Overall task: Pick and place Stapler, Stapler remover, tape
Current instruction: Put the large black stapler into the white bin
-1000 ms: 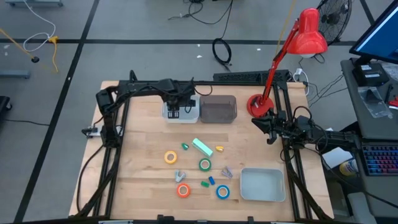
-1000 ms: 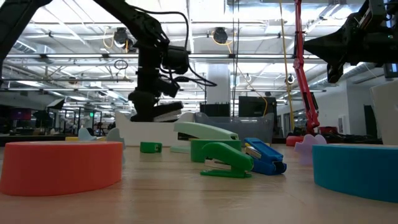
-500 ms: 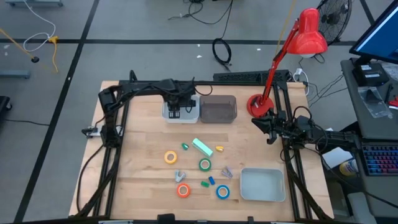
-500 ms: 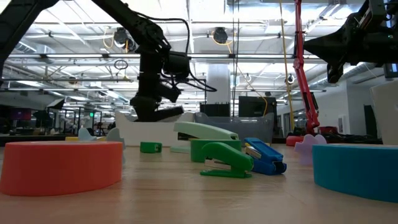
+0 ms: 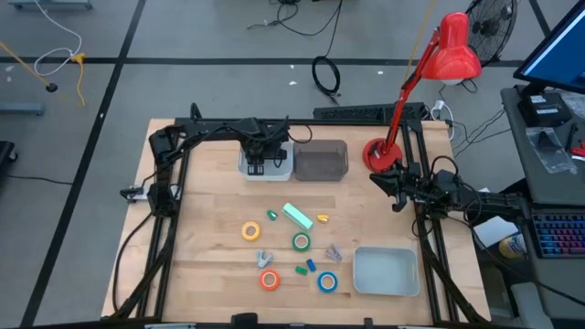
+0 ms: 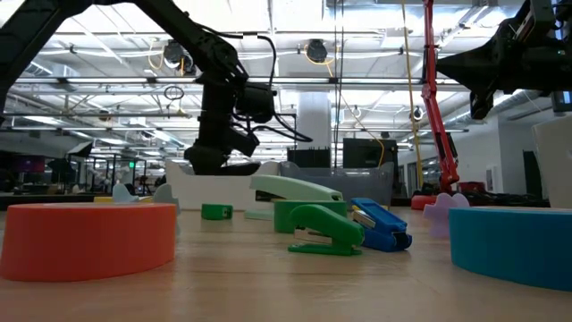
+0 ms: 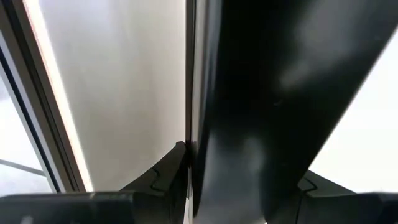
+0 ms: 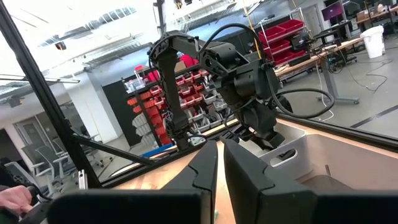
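The left gripper has sunk lower into the white bin at the far side; whether its fingers grip anything, I cannot tell. The right gripper waits at the right edge, fingers nearly together, empty. Tape rolls and the green stapler lie mid-table, so most remains.

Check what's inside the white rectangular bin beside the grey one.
Left gripper sits over white rectangular bin, dark shapes beneath it; the gripper hides what they are. Right gripper waits at table's right.

Left hand reaches down at the table's far edge; right hand — fingers nearly together — waits raised.
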`<move>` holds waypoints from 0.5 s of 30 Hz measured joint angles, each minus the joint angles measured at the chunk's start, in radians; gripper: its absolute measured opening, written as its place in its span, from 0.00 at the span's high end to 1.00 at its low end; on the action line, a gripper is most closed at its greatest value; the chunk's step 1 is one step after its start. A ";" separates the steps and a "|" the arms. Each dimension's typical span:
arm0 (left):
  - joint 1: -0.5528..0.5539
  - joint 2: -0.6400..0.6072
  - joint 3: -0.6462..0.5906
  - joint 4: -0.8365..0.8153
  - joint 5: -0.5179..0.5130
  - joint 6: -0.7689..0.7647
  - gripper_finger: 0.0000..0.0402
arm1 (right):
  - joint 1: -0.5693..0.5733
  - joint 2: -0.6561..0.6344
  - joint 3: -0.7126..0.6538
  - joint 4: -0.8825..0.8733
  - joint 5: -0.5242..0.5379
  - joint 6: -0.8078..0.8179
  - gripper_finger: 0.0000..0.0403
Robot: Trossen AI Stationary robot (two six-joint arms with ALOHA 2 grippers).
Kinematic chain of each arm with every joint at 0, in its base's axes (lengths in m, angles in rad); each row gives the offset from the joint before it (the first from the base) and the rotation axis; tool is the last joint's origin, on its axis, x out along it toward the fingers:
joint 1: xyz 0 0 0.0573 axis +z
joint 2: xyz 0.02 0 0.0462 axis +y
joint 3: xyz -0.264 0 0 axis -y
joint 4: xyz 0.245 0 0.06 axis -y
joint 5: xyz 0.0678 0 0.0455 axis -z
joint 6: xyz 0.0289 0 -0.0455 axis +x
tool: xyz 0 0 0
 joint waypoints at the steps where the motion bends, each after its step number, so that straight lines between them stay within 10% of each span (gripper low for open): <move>1: 0.000 0.000 0.000 0.000 0.000 0.006 0.63 | 0.000 0.000 0.000 0.001 0.000 0.000 0.95; 15: 0.003 0.007 0.000 0.048 -0.113 0.045 0.43 | 0.000 0.000 0.000 0.001 0.000 0.000 0.95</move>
